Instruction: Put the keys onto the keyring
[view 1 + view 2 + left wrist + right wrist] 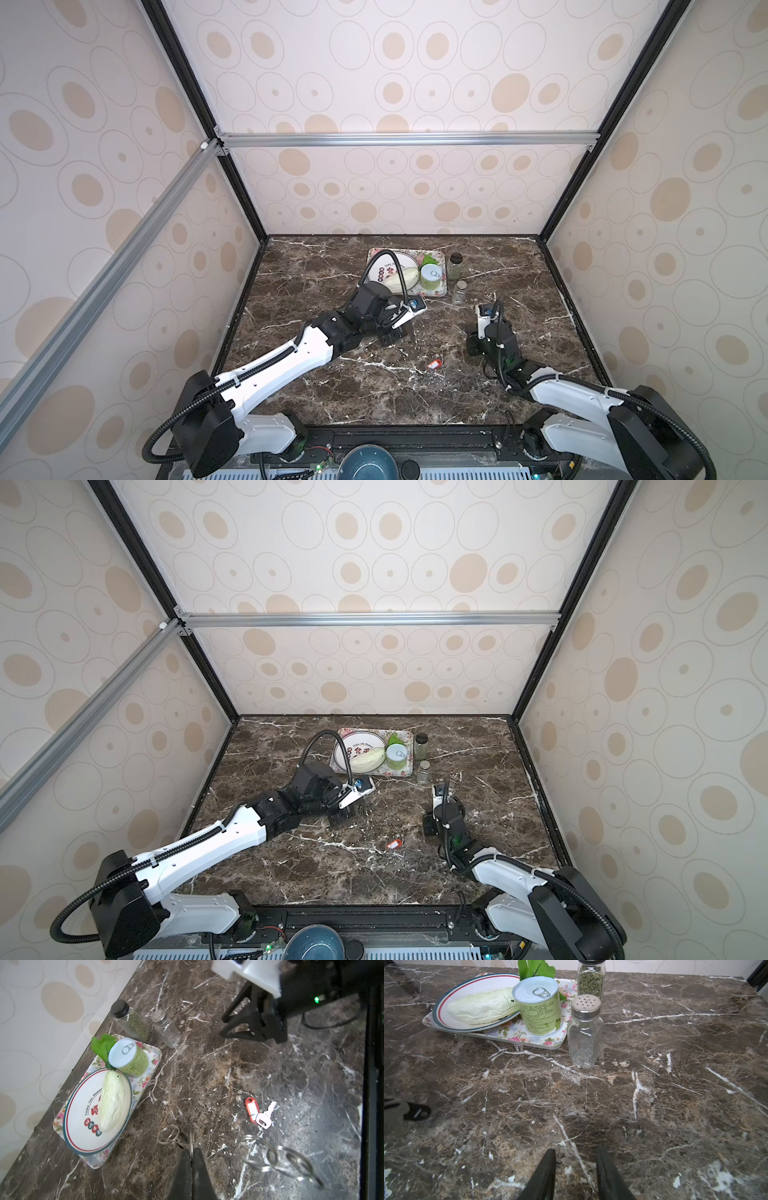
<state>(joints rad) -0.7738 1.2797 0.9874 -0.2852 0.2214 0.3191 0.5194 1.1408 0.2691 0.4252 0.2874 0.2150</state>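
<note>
Top views: left gripper (pixel 401 334) high over the marble table (pixel 316 266) at mid-field, jaw spacing not resolvable here; right gripper (pixel 473 345) well apart on the right; red-tagged key (pixel 434 365) flat on the table between them, slightly nearer the front. Left wrist view: fingers pressed together on the keyring (pixel 191 1139), a wire ring pinched edge-on, with further blurred loops (pixel 270 1159) beside it; the red-tagged key lies free, apart from every ring. Right wrist view: jaws partly apart, nothing between them, bare marble beneath; glass shaker (pixel 585 1028) and flowered tray (pixel 500 1036) beyond.
</note>
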